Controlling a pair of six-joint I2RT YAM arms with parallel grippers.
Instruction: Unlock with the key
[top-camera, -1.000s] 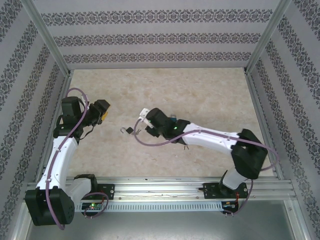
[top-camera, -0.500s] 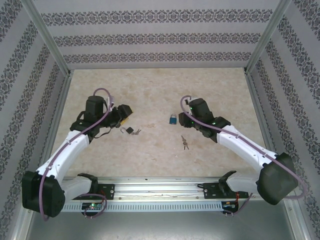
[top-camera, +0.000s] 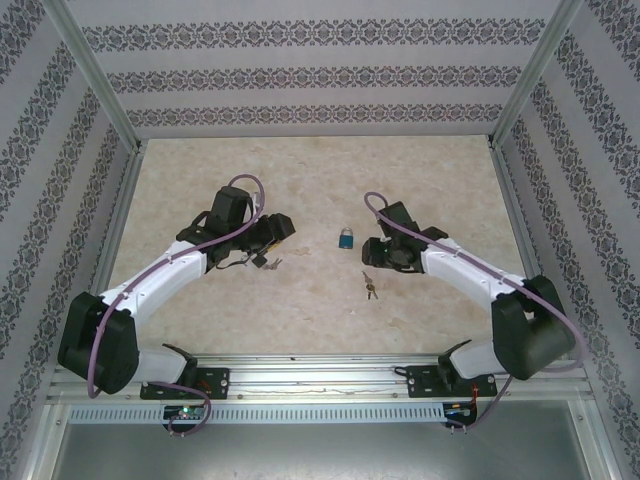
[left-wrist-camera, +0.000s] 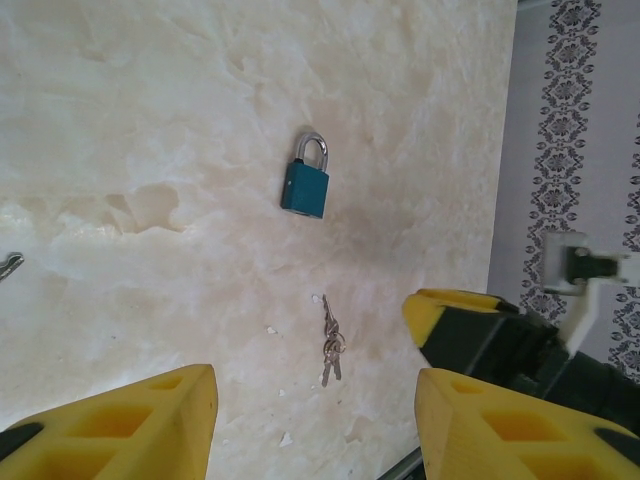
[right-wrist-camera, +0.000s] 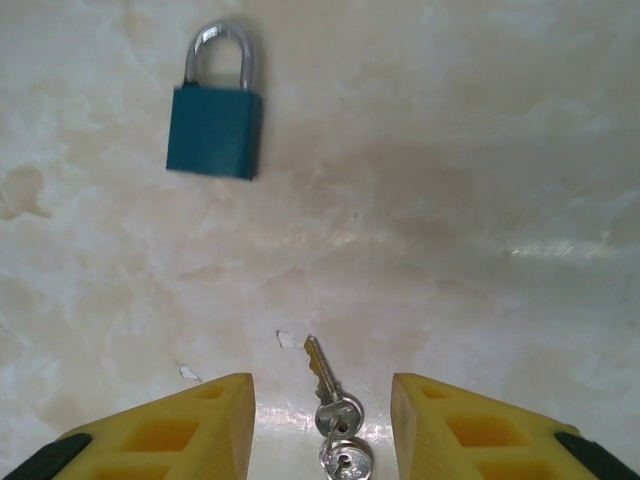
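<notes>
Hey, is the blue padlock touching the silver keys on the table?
Apart. The right wrist view shows a clear stretch of bare pale marbled table between the blue metal padlock and the small silver keys.

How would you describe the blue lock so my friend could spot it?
On the beige table, look near the middle. The padlock lies flat there: a teal block with a silver shackle, unlike the thin metal keys near it.

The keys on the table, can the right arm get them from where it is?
Probably yes. The right gripper hangs open over the keys, which lie flat on the table between its fingers, with nothing in the way.
</notes>
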